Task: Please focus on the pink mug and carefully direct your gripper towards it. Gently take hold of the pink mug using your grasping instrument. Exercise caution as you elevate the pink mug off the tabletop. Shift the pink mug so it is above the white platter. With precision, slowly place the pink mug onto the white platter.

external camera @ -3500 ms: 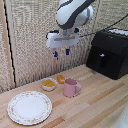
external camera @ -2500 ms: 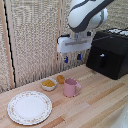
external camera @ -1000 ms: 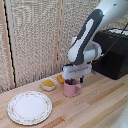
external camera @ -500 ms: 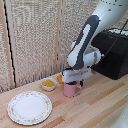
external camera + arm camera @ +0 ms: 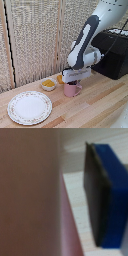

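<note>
Gripper: we find it low over the pink mug, its white block sitting right at the mug's rim in the exterior view. The fingers themselves are hidden there behind the block and the mug. In the wrist view, one dark blue-tipped finger stands just beside a broad pink surface that we take for the mug wall; pale wood shows between them, so that finger looks apart from the mug. The claw is a little under half open and still closing.

Pink mug: upright on the wooden table, handle toward the exterior view's right, well apart from the white platter, which lies nearer the exterior view's left and front.

Small pale bowl with orange food: just beside the mug, on the exterior view's left of it. A second orange item lies behind the mug, partly hidden.

Black box: at the back, on the exterior view's right, clear of the work.

Step in hand, by our judgement: taking hold. To do it well, we would close slowly and evenly on the wall, keep the mug upright, and confirm a firm hold before raising it. We would lift straight up first, since the bowl sits close on the side toward the platter and a low sideways sweep could knock it.
</note>
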Controlling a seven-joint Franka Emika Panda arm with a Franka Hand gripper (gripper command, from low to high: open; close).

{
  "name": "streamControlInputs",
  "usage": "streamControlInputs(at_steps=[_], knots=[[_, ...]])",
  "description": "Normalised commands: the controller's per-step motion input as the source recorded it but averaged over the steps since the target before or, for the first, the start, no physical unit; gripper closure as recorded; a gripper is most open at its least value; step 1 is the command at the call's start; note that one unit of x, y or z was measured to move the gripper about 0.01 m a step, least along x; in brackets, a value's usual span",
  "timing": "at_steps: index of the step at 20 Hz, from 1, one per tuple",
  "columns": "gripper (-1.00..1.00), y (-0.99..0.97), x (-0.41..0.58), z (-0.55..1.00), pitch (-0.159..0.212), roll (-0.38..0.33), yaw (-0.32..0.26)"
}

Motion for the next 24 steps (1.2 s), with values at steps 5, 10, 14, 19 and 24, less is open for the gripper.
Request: streamControlInputs(at_steps=[5,10,14,19,24], knots=[[1.0,0.03,0.0,0.42,-0.03,0.024,0.0],[1.0,0.0,0.045,0.85,-0.003,0.108,0.029],[1.0,0.18,0.188,0.83,0.005,0.124,0.063],[1.0,0.54,0.412,0.58,0.092,0.096,0.082],[1.0,0.73,0.486,0.33,0.126,0.019,0.085]])
